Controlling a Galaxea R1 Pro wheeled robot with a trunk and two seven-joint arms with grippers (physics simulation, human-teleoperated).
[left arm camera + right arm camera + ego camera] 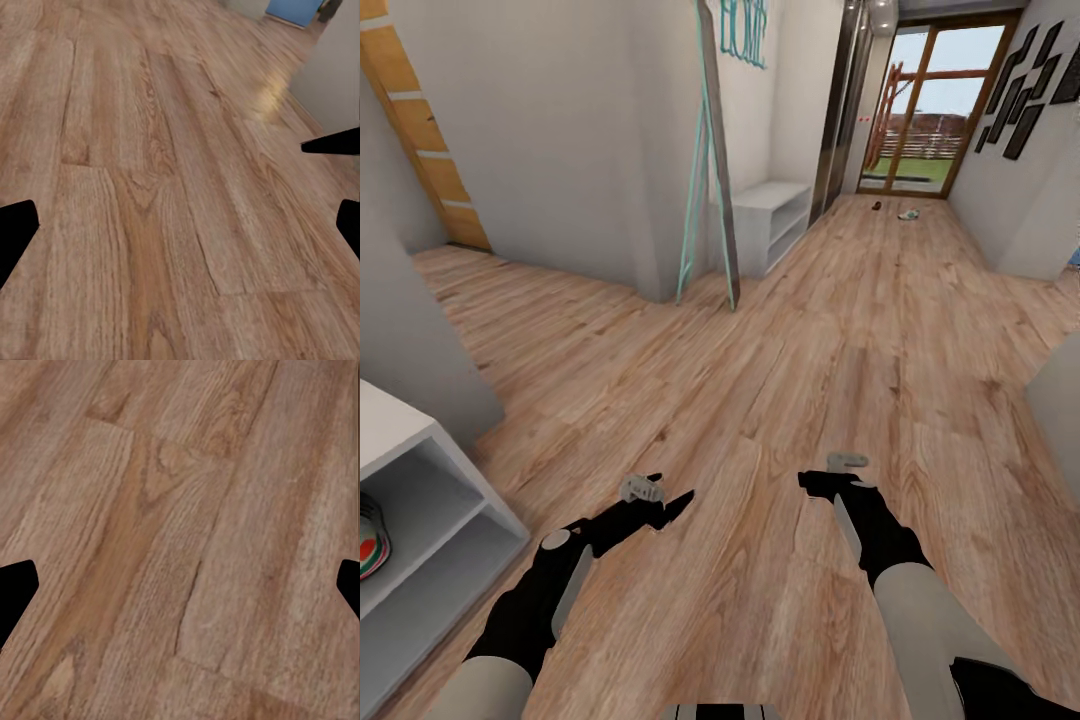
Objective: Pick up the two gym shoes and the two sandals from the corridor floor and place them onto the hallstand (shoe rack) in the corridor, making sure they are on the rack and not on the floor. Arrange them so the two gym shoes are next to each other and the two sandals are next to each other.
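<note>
1. Both arms reach forward low over the corridor floor (790,330), which is warm brown wood-grain planking.
2. Far to the left of the left gripper (678,505) stands a light grey shelf unit (420,500) at the picture's near left edge; a white shoe with green and red marks (372,540) lies in its upper compartment, mostly cut off by the frame.
3. Left gripper: in the left wrist view its dark fingertips (16,232) sit at opposite edges with bare planks between them, so the jaws stand wide and hold nothing.
4. Right gripper (812,482): in the right wrist view the fingertips (15,589) likewise sit at the two edges, jaws spread wide over bare floor, nothing gripped.
5. Well ahead of both grippers, a teal-framed leaning object (710,180) stands against a wall corner, and just beyond it is another low light grey shelf unit (770,215), possibly the hallstand.
6. Far ahead and to the right of the right gripper, near the glass door (930,110), two small items lie on the floor: a dark one (876,206) and a pale one (908,214), too small to tell which shoes they are.
</note>
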